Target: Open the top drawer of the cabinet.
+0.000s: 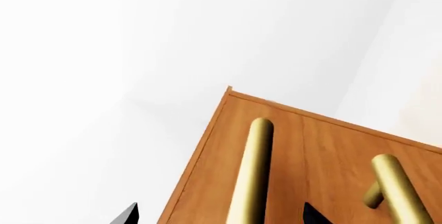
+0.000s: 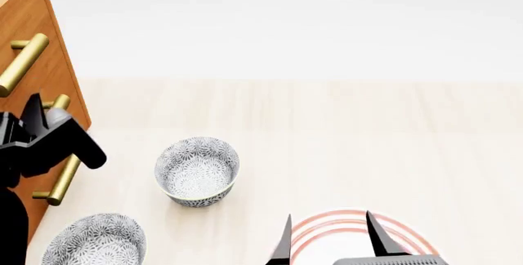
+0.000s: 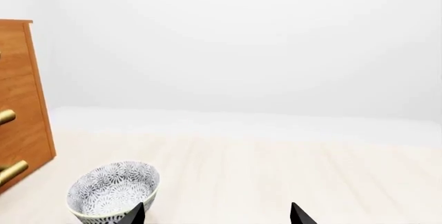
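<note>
At the left edge of the bench stands the cabinet point(image 2: 41, 44), its orange-brown front facing across the pale wood surface, all drawers flush and shut. On the top drawer point(image 1: 228, 146), the brass bar handle point(image 1: 253, 172) runs between the two dark fingertips of the left gripper point(image 1: 221, 214), whose jaws stand apart around it without visibly touching. A second handle point(image 1: 397, 188) sits on the drawer beside it. Just off the cabinet's front, a patterned bowl point(image 2: 198, 170) rests on the bench, and another bowl point(image 2: 97, 240) lies nearer the front edge. Near the front edge, the right gripper point(image 2: 329, 240) hangs with its fingers spread wide over a red-ringed plate point(image 2: 408, 231).
</note>
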Tool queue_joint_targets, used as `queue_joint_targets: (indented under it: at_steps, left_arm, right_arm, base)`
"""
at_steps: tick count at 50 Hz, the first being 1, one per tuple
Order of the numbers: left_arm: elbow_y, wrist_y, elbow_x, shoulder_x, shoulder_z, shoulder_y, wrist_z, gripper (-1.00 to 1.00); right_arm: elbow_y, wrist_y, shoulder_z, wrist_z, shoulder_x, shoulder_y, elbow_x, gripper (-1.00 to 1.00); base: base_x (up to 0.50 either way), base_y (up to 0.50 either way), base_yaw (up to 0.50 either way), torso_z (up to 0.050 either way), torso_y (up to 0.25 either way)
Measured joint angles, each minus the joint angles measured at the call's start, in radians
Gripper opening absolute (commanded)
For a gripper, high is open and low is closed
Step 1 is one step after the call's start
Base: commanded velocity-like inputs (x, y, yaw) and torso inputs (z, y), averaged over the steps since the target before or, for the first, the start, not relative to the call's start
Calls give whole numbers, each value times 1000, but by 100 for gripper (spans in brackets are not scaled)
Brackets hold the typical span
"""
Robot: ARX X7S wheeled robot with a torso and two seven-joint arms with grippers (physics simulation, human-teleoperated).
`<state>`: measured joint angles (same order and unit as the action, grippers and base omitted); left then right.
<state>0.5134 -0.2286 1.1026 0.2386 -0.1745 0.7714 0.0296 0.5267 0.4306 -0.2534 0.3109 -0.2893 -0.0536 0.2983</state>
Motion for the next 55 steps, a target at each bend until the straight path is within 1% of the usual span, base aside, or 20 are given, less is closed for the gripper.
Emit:
queue_joint_targets:
  at_steps: [32, 33, 43, 55]
  left_arm:
    - [121, -27, -15, 3, 6, 39, 55, 100]
    - [122, -27, -16, 2, 5, 39, 56, -100]
    - [115, -39, -16, 6, 10, 38, 58, -100]
    - [78, -57, -33, 8, -8, 31, 33, -100]
  right_arm:
    - [-19, -20, -13, 11, -6, 2, 1, 100]
    - [-19, -20, -13, 12, -7, 2, 1, 100]
    - [-21, -21, -16, 15, -9, -2, 4, 100]
    - [-18, -26, -15, 19, -14, 3, 10, 100]
  base:
    - [0, 0, 0, 0, 0]
    - [0, 0, 0, 0, 0]
    - [0, 0, 0, 0, 0]
    - [0, 0, 0, 0, 0]
